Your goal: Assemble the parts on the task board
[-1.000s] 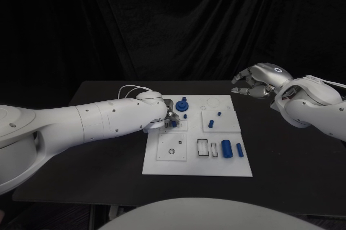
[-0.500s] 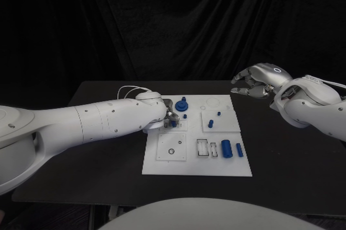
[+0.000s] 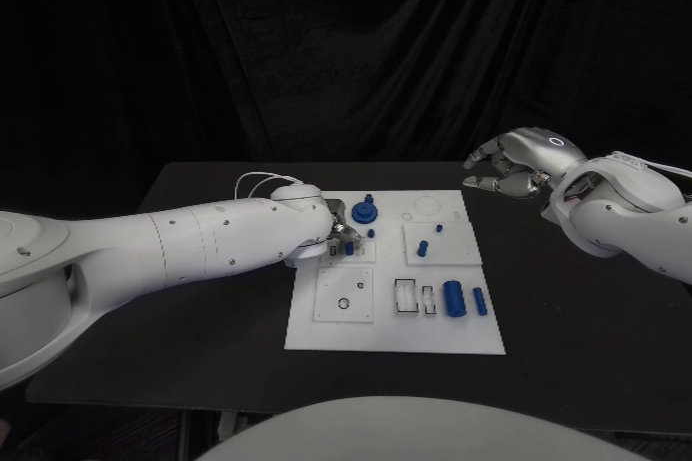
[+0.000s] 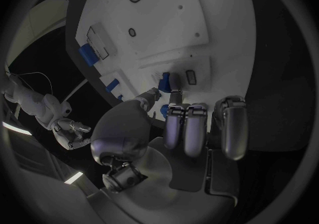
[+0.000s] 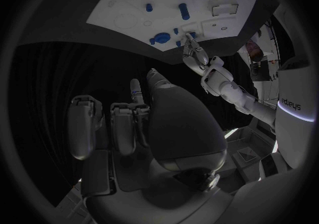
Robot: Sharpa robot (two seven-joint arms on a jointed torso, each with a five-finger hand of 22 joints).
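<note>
**Assembly partly done, left hand at work on the board's far-left area**

Nearest the robot, on the front edge of the task board (image 3: 392, 336), no parts are seen; the white plate is bare there. A little farther, at about 3 o'clock from the board's centre, a large blue cylinder (image 3: 453, 297) and a slimmer blue peg (image 3: 479, 300) lie flat beside two rectangular slots (image 3: 405, 296), and these are judged to be still waiting for placement. A small ring (image 3: 342, 303) is seen on the left tile at about 8 o'clock.

Toward the middle, a short blue pin (image 3: 421, 248) rests on a tile at roughly 1 o'clock. Whether it is seated cannot be told.

Farther on, at about 11 o'clock, the left hand (image 3: 335, 236) is held low over the board with its fingertips at a small blue part (image 4: 164, 81). The part appears to be pinched or pressed between thumb and fingers, but a firm hold cannot be confirmed from the left wrist view. Just beyond it, a blue round piece with a post (image 3: 364, 211) stands upright, apparently already fitted.

Farthest away, at 2 o'clock and well apart from the board, the right hand (image 3: 508, 165) is raised above the table's corner, its fingers curled inward with nothing in them.

Most of the loose pieces are judged yet to be assembled.
</note>
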